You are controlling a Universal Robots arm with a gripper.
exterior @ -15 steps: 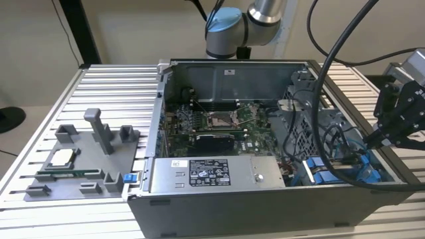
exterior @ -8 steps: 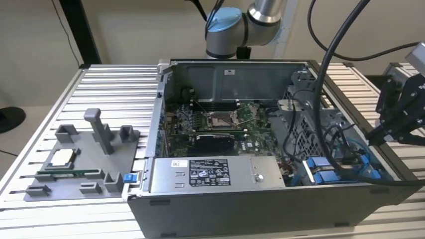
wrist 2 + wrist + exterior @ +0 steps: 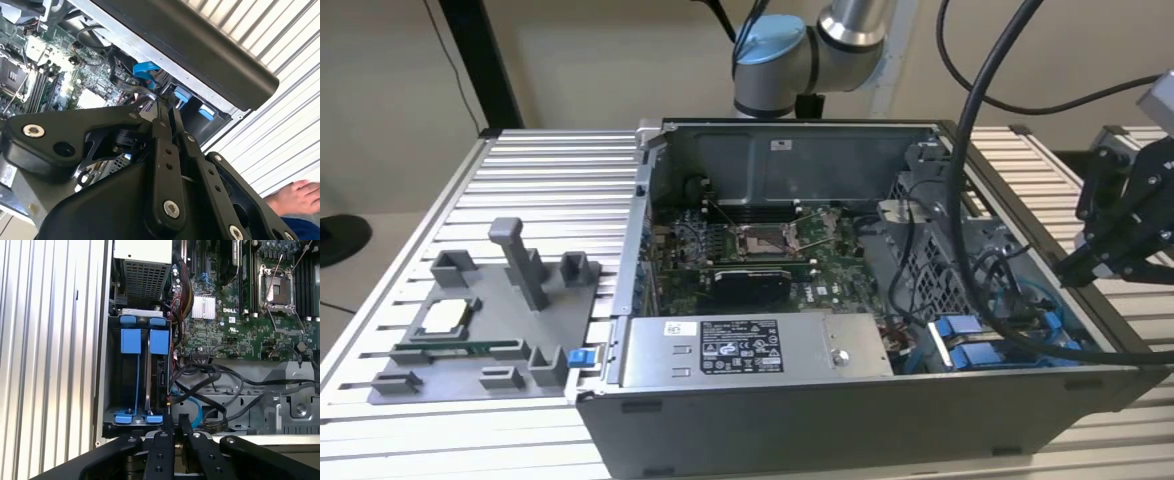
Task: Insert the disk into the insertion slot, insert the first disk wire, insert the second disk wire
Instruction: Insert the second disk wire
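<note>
The computer case (image 3: pixel 854 420) stands open on the ribbed metal tabletop (image 3: pixel 547 180). In the exterior view the pincer (image 3: pixel 1067 275) hangs over the case wall at the exterior view's right, near the blue tabs of the insertion slot (image 3: pixel 971 345). Its two fingers (image 3: pixel 167 427) are pressed nearly together, and I can see nothing between them.

In the first wrist view the disk (image 3: pixel 161 380) sits on its edge inside the slot, with its blue carrier tabs at both ends, and the pincer tip is just at one end of it. A second blue carrier (image 3: pixel 130 342) stands beside it in the same bay.

Much stands around this place. A bundle of black wires (image 3: pixel 200 375) curls just beside the disk, and a light blue cable (image 3: pixel 192 407) passes under them, close to the fingertips. The motherboard (image 3: pixel 235 325) lies further inside. Thick black hoses (image 3: pixel 974 150) come down from above and cross over the case. The grey power-supply box (image 3: pixel 747 350) fills the front edge next to the slot. On the exterior view's left lies a grey fixture plate (image 3: pixel 467 330) with small parts. In the second wrist view part of a person's hand (image 3: pixel 295 195) shows beyond the case.
</note>
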